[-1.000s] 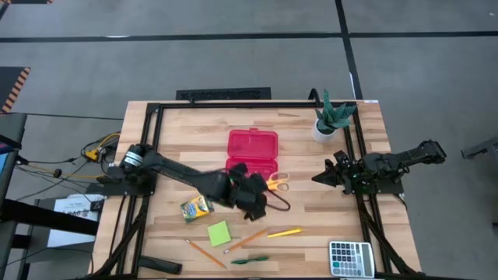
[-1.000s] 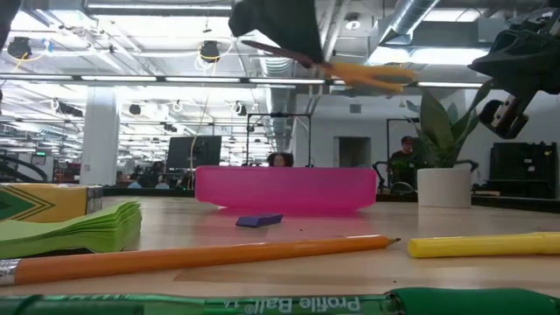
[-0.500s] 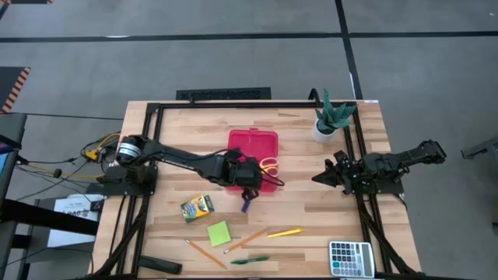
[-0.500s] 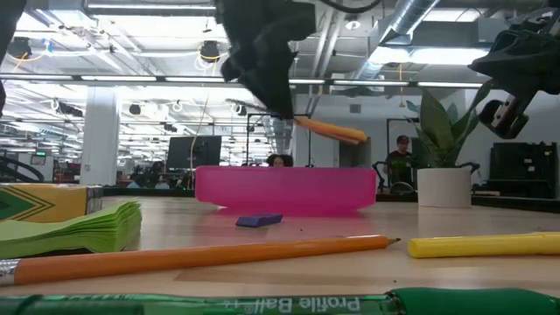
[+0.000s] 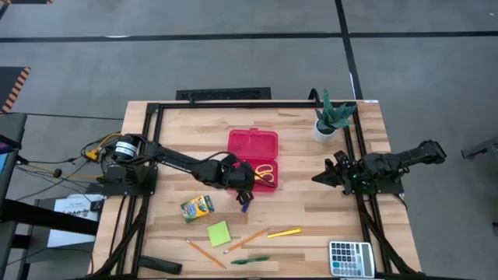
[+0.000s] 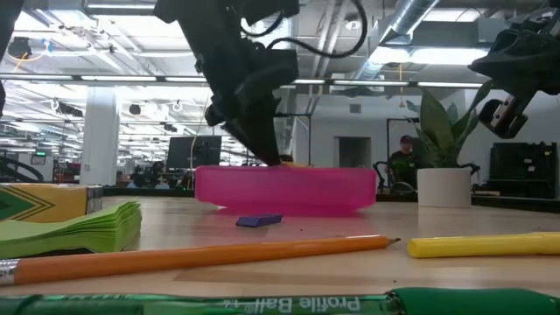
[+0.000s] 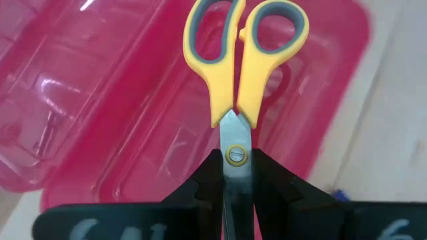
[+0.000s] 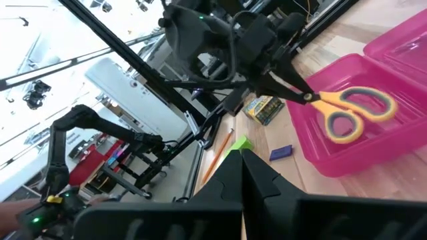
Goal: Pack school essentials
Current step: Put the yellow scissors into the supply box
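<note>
My left gripper point(image 5: 244, 180) hangs over the near half of the open pink case point(image 5: 252, 137), shut on the yellow-handled scissors point(image 5: 265, 172), whose grey-lined handles point(image 7: 243, 40) reach out over the case's inside. In the low view the left gripper point(image 6: 265, 144) slants down to the case's rim point(image 6: 284, 175). The crayon box point(image 5: 197, 207), lime sticky pad point(image 5: 219, 233), orange pencils point(image 5: 205, 253), yellow pen point(image 5: 285, 232), green pen point(image 5: 249, 260) and blue eraser point(image 5: 244, 207) lie on the table. My right gripper point(image 5: 317, 178) waits shut at the right side. My left gripper pinches the scissors at the blades beside the pivot screw point(image 7: 237, 155), one finger on each edge. The shut blades run back between the fingers, and the handles stick out ahead in line with them. The fingers slant down from the table's left. Whether the handles touch the case's floor I cannot tell.
A grey calculator point(image 5: 350, 258) lies at the near right corner and a white-potted plant point(image 5: 330, 119) stands at the far right. A black frame point(image 5: 156, 109) runs around the table. Bare wood lies between the case and the right arm.
My left gripper has carried the scissors from high above the table near the case toward the far edge and down over it. It has tipped so that the handles now point down into the case's near half at rim height. It has stayed shut on the blades.
</note>
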Tool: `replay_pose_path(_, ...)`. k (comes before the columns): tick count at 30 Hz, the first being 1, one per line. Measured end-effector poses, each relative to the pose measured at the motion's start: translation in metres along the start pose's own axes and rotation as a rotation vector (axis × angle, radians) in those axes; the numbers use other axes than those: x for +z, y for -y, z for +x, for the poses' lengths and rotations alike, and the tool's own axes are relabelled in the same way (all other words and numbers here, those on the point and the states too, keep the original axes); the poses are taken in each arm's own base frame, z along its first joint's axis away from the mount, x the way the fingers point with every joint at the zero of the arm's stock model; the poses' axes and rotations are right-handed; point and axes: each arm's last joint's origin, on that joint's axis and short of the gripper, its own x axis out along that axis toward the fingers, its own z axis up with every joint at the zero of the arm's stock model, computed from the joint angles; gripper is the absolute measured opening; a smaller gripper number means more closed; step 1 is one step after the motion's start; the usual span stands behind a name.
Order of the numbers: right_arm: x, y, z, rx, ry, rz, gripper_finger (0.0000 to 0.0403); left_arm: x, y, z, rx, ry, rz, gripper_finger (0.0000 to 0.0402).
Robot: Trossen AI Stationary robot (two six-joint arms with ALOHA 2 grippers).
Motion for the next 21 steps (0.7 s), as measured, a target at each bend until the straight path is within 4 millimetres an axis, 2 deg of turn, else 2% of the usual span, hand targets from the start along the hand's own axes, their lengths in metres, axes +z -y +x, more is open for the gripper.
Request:
replay_pose_path(8,0.0,0.0,0.0,-0.002,0.001,-0.003,0.0007,-0.004,-0.009,0.013,-0.048,0.015,-0.03,0.0042)
replay_pose_path(15,0.0,0.0,0.0,-0.004,0.002,-0.003,0.0007,-0.003,-0.014,0.016,-0.027,0.02,-0.03,0.0045)
replay_pose_path(21,0.0,0.0,0.0,-0.004,0.002,-0.002,0.0007,-0.002,-0.017,0.017,-0.039,0.011,-0.043,0.0075)
